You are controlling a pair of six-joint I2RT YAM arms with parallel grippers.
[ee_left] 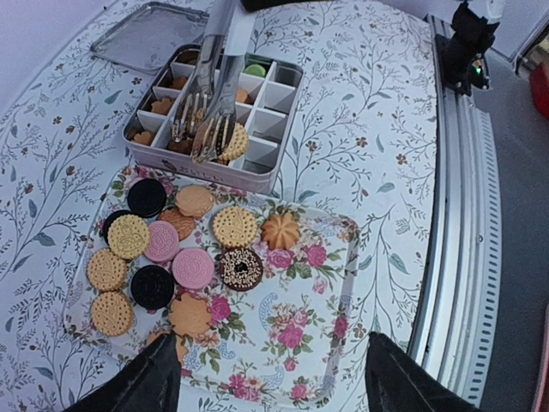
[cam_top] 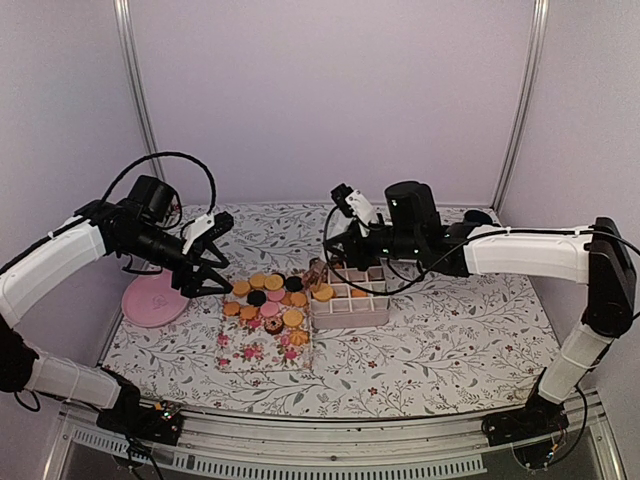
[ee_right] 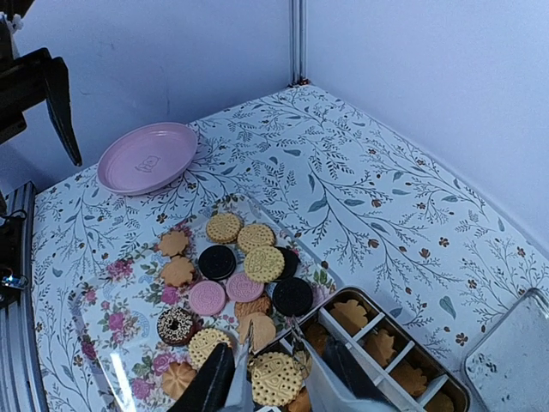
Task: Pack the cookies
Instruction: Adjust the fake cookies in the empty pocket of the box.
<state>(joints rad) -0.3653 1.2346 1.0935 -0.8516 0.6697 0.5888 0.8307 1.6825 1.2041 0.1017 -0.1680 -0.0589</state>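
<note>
1. From above, the left gripper (cam_top: 222,255) hangs over the left edge of a floral tray (cam_top: 250,352), its fingers spread wide with nothing between them. The cookies (cam_top: 268,300) lie bunched on the far half of that tray. A pink plate (cam_top: 150,300) sits to the left and a divided tin box (cam_top: 350,312) just to the right, all on the patterned table (cam_top: 450,340). The right gripper (cam_top: 345,262) reaches over the box.

2. The left wrist camera looks down on tan, black and pink biscuits on the tray (ee_left: 292,335). Beyond them, metal tongs (ee_left: 214,94) pinch one round tan cookie (ee_left: 238,142) over the box (ee_left: 197,172). Several compartments already hold cookies, one of them green (ee_left: 255,70). A lid (ee_left: 150,34) lies on the table beyond the box.

3. At the right wrist, the right gripper (ee_right: 279,382) is clamped on the tongs, which hold the tan cookie (ee_right: 276,378) at the box's near corner. Leaf-shaped biscuits (ee_right: 350,316) fill nearby cells. The plate (ee_right: 146,156) lies beyond the tray, and a finger of the left gripper (ee_right: 56,103) hangs at the upper left.
</note>
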